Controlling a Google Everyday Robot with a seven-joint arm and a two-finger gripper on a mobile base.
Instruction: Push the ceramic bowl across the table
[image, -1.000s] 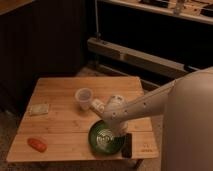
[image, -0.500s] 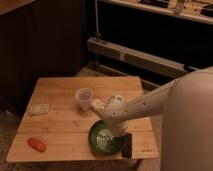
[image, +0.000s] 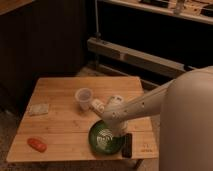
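The dark green ceramic bowl (image: 104, 141) sits on the bamboo table (image: 65, 120) near its front right edge, pale rings showing inside. My white arm reaches in from the right, and the gripper (image: 114, 131) hangs over the bowl's right inner side, partly covering its rim. The translucent plastic cup (image: 83, 98) stands upright just behind and left of the bowl.
A red-orange object (image: 37, 144) lies at the front left corner. A pale flat packet (image: 38, 109) lies at the left edge. A black flat object (image: 127, 145) lies right of the bowl by the front edge. A metal shelf rack (image: 140, 55) stands behind the table.
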